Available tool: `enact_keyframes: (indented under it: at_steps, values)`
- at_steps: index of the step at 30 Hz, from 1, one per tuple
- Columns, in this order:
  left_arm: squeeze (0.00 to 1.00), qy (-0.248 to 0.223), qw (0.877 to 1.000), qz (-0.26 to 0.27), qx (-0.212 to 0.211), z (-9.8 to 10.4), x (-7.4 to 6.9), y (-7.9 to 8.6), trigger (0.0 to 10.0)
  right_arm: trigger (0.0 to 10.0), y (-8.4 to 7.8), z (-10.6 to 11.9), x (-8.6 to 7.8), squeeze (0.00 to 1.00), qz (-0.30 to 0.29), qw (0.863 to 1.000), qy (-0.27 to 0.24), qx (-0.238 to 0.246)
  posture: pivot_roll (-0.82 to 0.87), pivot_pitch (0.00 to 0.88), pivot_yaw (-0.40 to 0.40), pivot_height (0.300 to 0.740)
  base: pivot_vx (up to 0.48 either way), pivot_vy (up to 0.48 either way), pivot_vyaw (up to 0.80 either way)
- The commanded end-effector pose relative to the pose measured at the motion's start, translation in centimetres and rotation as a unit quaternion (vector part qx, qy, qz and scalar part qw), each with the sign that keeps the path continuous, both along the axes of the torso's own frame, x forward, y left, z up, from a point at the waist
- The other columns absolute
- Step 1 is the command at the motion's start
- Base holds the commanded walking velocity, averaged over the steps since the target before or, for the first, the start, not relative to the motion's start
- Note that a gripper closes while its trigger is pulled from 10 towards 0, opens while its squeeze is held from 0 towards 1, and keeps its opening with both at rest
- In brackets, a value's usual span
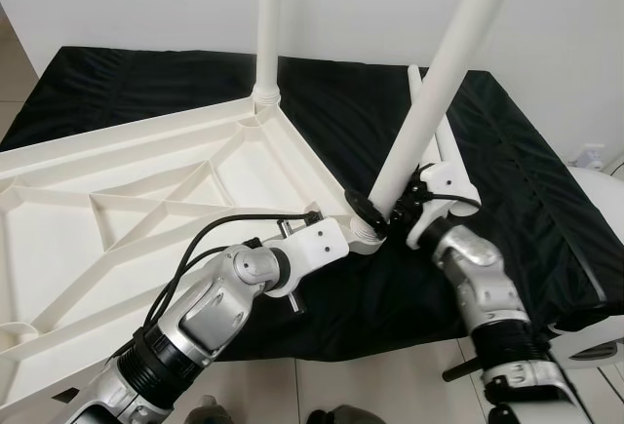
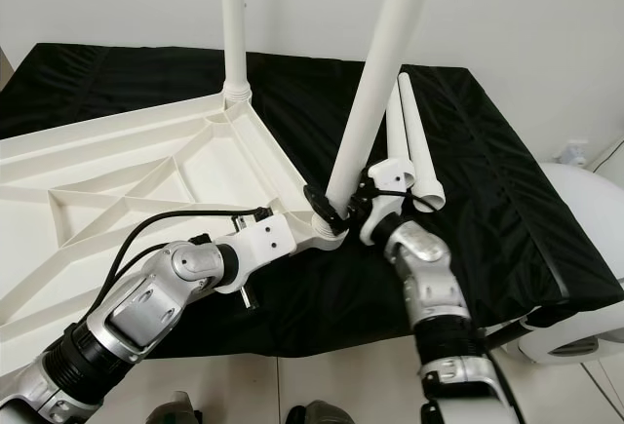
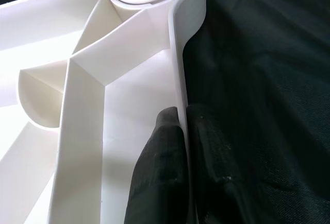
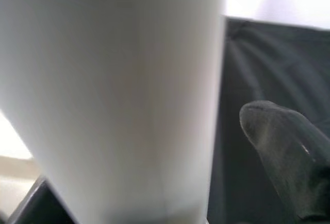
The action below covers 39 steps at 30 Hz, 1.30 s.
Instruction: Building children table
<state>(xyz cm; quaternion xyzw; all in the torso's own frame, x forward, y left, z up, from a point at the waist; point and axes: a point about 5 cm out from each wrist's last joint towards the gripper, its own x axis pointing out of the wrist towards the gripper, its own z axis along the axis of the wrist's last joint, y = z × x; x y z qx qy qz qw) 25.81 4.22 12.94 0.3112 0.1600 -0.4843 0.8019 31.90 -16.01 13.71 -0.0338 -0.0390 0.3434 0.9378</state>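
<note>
The white plastic tabletop [image 1: 117, 200] lies upside down on a table draped in black cloth [image 1: 370, 112]. One white leg [image 1: 266, 24] stands upright in its far corner. A second leg [image 1: 439, 73] leans to the right from the near corner socket [image 1: 366, 239]. My right gripper [image 1: 387, 210] is open around this leg just above the socket, and one black finger [image 4: 283, 152] shows beside the leg [image 4: 113, 95]. My left gripper [image 3: 180, 118] is shut on the tabletop's rim [image 3: 180, 54] next to that corner, one finger on each side of the rim wall.
Two loose white legs [image 2: 414, 151] lie on the cloth behind my right gripper. A white rounded object [image 1: 595, 249] stands past the table's right edge. A white wall runs behind the table, and tiled floor [image 1: 390, 385] shows below its front edge.
</note>
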Motion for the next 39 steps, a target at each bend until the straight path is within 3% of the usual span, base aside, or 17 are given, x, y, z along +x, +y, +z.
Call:
enact_keyframes:
  at_steps: [1,2,12,13,14,15,16,17,26,34,35,36,37,39]
  values:
    - [0.0,-0.031,0.999,-0.021,-0.009,1.0,-0.1,-0.7,10.0,10.0,-0.9,0.1,0.1,0.0,-0.004,1.0,0.003,0.002,0.03,0.0,-0.086,0.74,0.0,0.0,0.0]
    - [0.0,-0.032,0.999,-0.02,-0.01,1.1,0.1,-0.7,10.0,10.0,-1.3,-0.1,0.6,0.0,0.041,0.999,0.017,-0.02,0.04,0.0,-0.084,0.74,0.0,0.0,0.0]
    - [0.0,-0.035,0.999,-0.013,-0.01,1.4,0.3,-0.5,10.0,10.0,-1.4,-0.3,1.4,0.0,0.105,0.993,0.041,-0.034,0.06,0.0,-0.086,0.74,0.0,0.0,0.0]
    - [0.0,-0.035,0.999,-0.013,-0.01,1.4,0.3,-0.4,10.0,9.1,-1.3,-0.3,1.4,0.0,0.115,0.992,0.044,-0.03,0.06,0.0,-0.088,0.74,0.0,0.0,0.0]
    - [0.0,-0.035,0.999,-0.013,-0.01,1.4,0.3,-0.4,10.0,9.1,-1.3,-0.3,1.4,0.0,0.115,0.992,0.044,-0.03,0.06,0.0,-0.088,0.74,0.0,0.0,0.0]
    - [0.0,-0.035,0.999,-0.011,-0.009,1.3,0.3,-0.4,10.0,4.9,-1.2,-0.3,1.4,0.0,0.121,0.991,0.046,-0.027,0.06,0.0,-0.087,0.74,0.0,0.0,0.0]
    - [0.0,-0.035,0.999,-0.011,-0.009,1.3,0.3,-0.4,10.0,4.9,-1.2,-0.3,1.4,0.0,0.121,0.991,0.046,-0.027,0.06,0.0,-0.087,0.74,0.0,0.0,0.0]
    - [0.0,-0.034,0.999,-0.01,-0.009,1.3,0.3,-0.3,10.0,0.0,-1.2,-0.4,1.4,0.0,0.125,0.991,0.048,-0.024,0.06,0.0,-0.087,0.74,0.0,0.0,0.0]
    - [0.0,-0.032,0.999,-0.011,-0.008,1.3,0.2,-0.3,10.0,0.0,-1.5,-0.5,1.0,0.0,0.163,0.985,0.055,-0.008,0.05,0.0,-0.084,0.74,0.0,0.0,0.0]
    - [0.0,-0.032,0.999,-0.014,-0.01,1.3,0.2,-0.5,10.0,0.0,-2.1,-0.8,0.9,0.0,0.156,0.986,0.052,-0.015,0.04,0.0,-0.084,0.74,0.0,0.0,0.0]
    - [0.0,-0.032,0.999,-0.014,-0.01,1.3,0.2,-0.5,10.0,5.8,-2.2,-0.9,0.9,0.0,0.147,0.988,0.053,-0.018,0.04,0.0,-0.085,0.74,0.0,0.0,0.0]
    - [0.0,-0.032,0.999,-0.014,-0.011,1.3,0.2,-0.5,10.0,5.8,-2.2,-1.0,0.9,0.0,0.142,0.988,0.054,-0.019,0.04,0.0,-0.085,0.74,0.0,0.0,0.0]
    - [0.0,-0.032,0.999,-0.014,-0.011,1.3,0.2,-0.5,10.0,10.0,-2.1,-1.1,0.9,0.0,0.137,0.989,0.058,-0.015,0.04,0.0,-0.085,0.74,0.0,0.0,0.0]
    - [0.0,-0.032,0.999,-0.014,-0.011,1.3,0.2,-0.5,10.0,10.0,-2.0,-1.1,0.9,0.0,0.133,0.989,0.06,-0.011,0.04,0.0,-0.087,0.74,0.0,0.0,0.0]
